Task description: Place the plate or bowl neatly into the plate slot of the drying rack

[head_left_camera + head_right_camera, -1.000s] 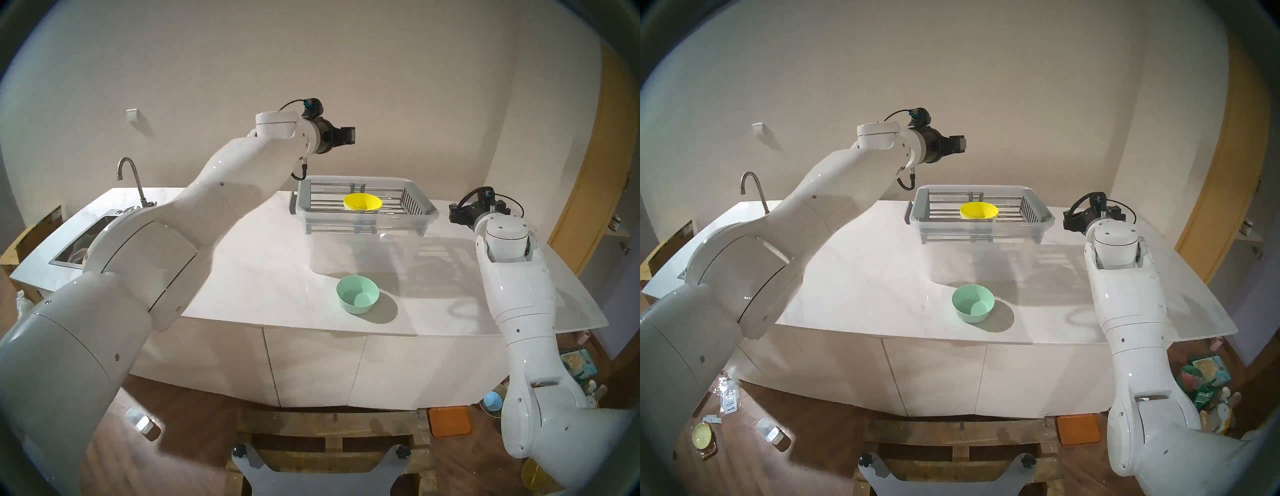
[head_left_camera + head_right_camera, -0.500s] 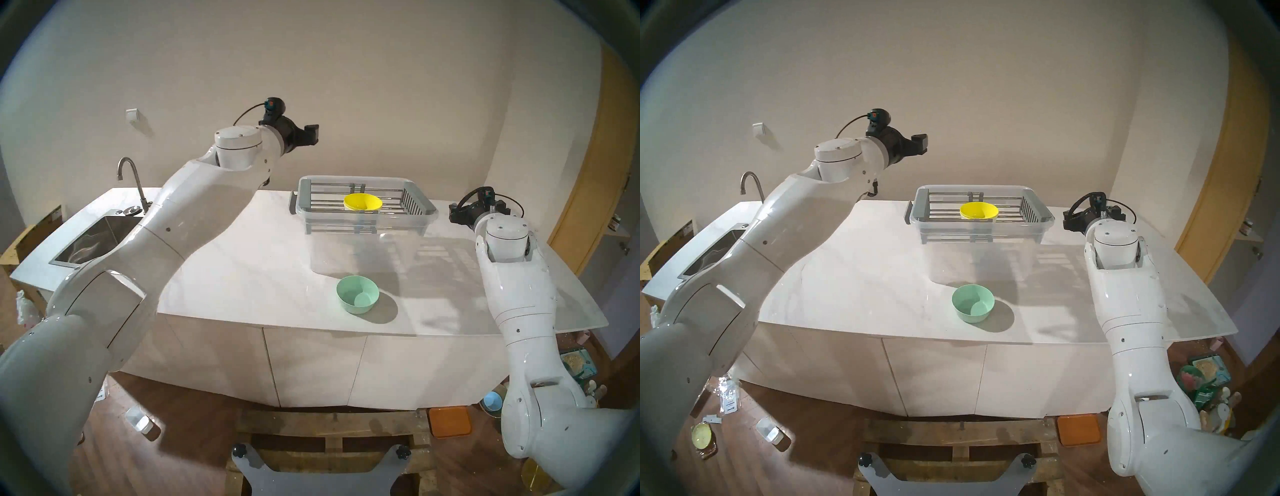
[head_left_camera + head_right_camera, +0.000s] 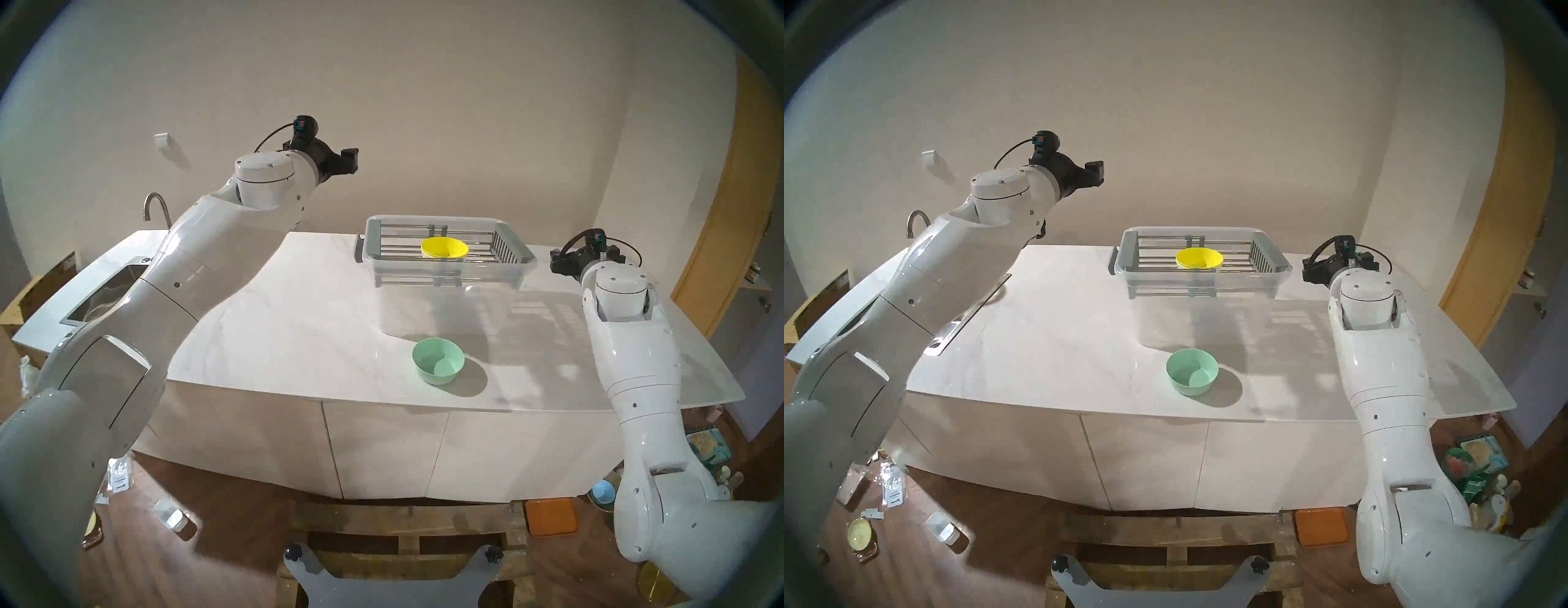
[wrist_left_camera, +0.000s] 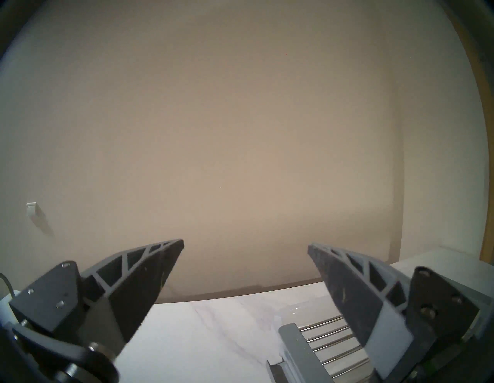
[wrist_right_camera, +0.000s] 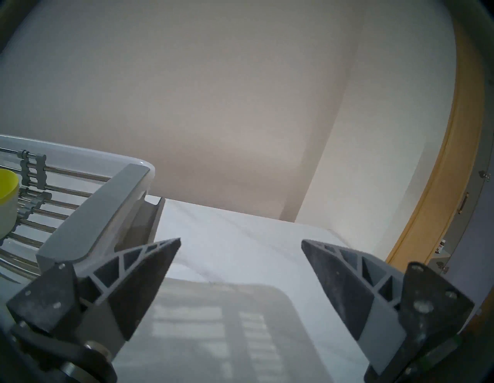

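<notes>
White stone makes up the long surface [image 3: 297, 322]. On the left, the left end effector [image 3: 350, 159] has swung away from the drying rack [image 3: 445, 250], fingers spread, empty. Yellow bowl [image 3: 444, 252] sits on the plate slot [image 3: 394, 254]. Green bowl [image 3: 438, 361] waits. Right end effector [image 5: 240, 248] hangs spread, empty.

I stand in a home kitchen. In front of me runs a white marble-look counter [image 3: 297, 322] over plain white cabinet doors [image 3: 382, 450], with a steel sink [image 3: 106, 293] sunk into its far left end and a curved faucet [image 3: 157, 208] above it. A drying rack [image 3: 445, 250] sits on the counter. Beige walls, a wooden door frame [image 3: 717, 237] and a wood floor [image 3: 212, 552] close the room.
</notes>
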Controlling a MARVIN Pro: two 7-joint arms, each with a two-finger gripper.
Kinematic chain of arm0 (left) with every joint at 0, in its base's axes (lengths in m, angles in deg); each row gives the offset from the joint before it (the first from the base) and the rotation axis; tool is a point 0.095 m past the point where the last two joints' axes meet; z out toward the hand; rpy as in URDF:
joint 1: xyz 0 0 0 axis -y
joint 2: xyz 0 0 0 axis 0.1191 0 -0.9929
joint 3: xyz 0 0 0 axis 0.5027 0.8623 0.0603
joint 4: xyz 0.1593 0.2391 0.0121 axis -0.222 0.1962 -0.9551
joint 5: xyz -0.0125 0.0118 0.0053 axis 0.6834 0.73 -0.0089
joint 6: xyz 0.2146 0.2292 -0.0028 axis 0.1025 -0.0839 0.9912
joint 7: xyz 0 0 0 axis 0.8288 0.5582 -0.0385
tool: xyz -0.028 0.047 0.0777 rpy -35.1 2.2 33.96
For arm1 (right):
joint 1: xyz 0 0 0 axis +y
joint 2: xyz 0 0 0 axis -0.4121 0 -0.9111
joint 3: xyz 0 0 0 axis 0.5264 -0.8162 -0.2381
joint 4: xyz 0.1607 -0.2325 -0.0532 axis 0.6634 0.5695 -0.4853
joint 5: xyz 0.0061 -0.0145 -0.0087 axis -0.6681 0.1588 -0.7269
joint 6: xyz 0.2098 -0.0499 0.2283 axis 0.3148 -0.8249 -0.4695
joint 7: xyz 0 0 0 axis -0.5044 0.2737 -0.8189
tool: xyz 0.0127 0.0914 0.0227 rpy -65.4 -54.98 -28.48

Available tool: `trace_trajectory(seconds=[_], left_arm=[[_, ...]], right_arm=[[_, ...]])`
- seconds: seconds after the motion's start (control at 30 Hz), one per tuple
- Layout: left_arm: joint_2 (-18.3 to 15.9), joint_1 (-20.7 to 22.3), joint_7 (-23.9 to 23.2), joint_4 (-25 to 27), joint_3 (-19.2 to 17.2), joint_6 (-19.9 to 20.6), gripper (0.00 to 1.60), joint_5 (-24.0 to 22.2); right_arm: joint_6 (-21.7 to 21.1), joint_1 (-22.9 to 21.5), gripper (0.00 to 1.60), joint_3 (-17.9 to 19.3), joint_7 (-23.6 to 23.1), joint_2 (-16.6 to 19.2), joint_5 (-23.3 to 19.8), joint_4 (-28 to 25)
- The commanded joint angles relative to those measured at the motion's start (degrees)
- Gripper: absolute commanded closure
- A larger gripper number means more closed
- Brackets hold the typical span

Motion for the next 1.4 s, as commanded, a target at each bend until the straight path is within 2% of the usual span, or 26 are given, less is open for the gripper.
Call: trace_trajectory(seconds=[0.0, 0.17, 0.5, 0.83, 1.23, 1.33, 1.37], left_arm=[[0.4, 2.2, -0.3, 1.0, -0.7, -0.2, 0.0, 0.0], [-0.1, 1.4, 0.9, 1.5, -1.4, -0.4, 0.0, -0.2], [-5.7, -4.0, 5.0, 7.9, -5.0, 0.3, 0.0, -1.7], [-10.2, -8.6, 6.3, 12.4, -7.2, 0.9, 0.0, -4.3], [-17.9, -12.1, 2.5, 15.7, -8.7, 0.9, 0.0, -7.8], [-20.0, -12.8, 1.1, 16.0, -8.7, 0.5, 0.0, -8.8], [-20.9, -12.9, -0.7, 16.0, -8.6, 0.5, 0.0, -9.2]], right_arm=[[1.0, -1.4, 0.0, 0.0, 0.1, 0.2, 0.1, -1.5], [1.1, -1.4, 0.0, 0.0, 0.1, 0.2, 0.1, -1.5], [1.0, -1.4, 0.0, 0.0, 0.1, 0.2, 0.1, -1.5], [1.1, -1.4, 0.0, 0.0, 0.1, 0.2, 0.1, -1.5], [1.1, -1.3, 0.0, 0.0, 0.2, 0.2, 0.1, -1.5], [1.1, -1.3, 0.0, 0.0, 0.2, 0.2, 0.1, -1.5], [1.1, -1.3, 0.0, 0.0, 0.2, 0.2, 0.1, -1.5]])
